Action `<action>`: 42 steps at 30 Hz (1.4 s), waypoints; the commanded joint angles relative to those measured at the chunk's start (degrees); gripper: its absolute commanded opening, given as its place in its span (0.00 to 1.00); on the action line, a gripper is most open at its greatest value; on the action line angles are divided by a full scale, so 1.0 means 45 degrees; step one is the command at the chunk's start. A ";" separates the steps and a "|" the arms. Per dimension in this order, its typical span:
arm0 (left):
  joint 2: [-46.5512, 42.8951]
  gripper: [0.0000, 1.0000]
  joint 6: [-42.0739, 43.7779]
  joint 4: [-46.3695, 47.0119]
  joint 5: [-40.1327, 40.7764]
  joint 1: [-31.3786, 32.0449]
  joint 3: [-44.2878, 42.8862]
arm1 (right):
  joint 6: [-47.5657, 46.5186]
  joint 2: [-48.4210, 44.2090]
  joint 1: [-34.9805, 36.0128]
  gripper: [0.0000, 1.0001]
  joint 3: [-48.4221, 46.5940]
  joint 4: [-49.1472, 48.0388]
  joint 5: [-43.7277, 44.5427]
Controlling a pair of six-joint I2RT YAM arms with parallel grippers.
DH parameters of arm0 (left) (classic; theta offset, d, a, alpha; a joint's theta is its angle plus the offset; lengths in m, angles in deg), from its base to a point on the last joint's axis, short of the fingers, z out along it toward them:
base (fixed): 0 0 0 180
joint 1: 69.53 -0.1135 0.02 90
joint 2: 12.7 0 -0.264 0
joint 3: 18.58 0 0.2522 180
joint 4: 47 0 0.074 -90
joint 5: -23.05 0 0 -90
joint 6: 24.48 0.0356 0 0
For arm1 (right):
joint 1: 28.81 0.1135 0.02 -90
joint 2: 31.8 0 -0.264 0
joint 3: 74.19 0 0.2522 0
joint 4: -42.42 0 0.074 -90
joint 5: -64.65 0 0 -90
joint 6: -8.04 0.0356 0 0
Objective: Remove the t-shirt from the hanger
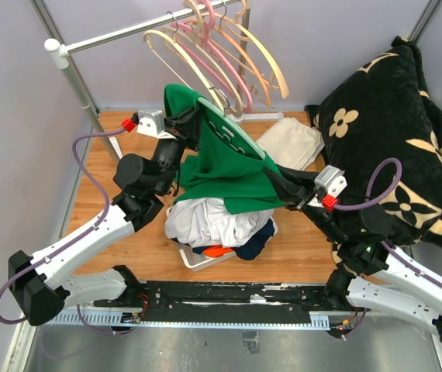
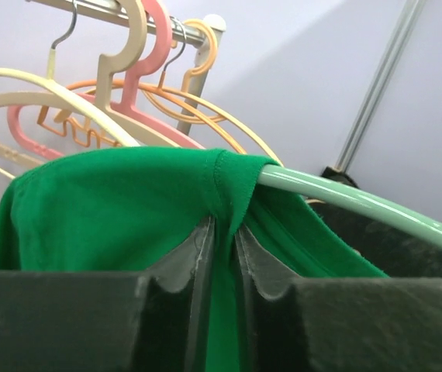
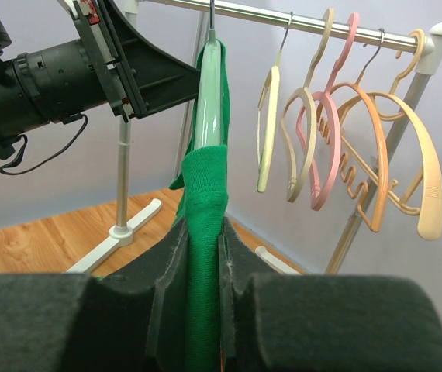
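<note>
the left gripper (image 2: pixel 222 232) has its two fingers pressed almost together on a fold of the green t-shirt (image 2: pixel 112 201), right at the spot where the cloth wraps over one end of the pale green hanger (image 2: pixel 360 203). the bare hanger arm runs off to that gripper's right. above and beyond its fingertips, empty hangers (image 2: pixel 128 46) hang from a metal rail (image 1: pixel 120 32). the right gripper (image 3: pixel 204 232) is clamped on a narrow band of the same shirt, with the hanger rising straight up from between its fingers. from above, the t-shirt is stretched on the hanger between the two grippers and drapes down below them over a white basket (image 1: pixel 194 260) heaped with clothes. a black flowered blanket (image 1: pixel 391 132) lies behind the right gripper, and a folded beige cloth (image 1: pixel 291 143) is just beyond it on the wooden table (image 1: pixel 306 240).
</note>
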 commanded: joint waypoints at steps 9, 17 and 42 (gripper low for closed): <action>-0.0241 0.01 0.0221 -0.1286 -0.4152 -0.0117 -0.1457 | -0.0050 0.0318 -0.0227 0.01 -0.0411 -0.1577 0.1325; -0.0162 0.01 -0.0588 -0.3504 -0.5768 -0.0101 -0.2104 | 0.0271 0.0842 -0.0230 0.01 0.0145 -0.3363 0.1903; -0.0110 0.79 0.1724 -0.0807 -0.5311 -0.0112 -0.2127 | 0.0473 0.0971 -0.0233 0.01 0.0252 -0.3318 0.1174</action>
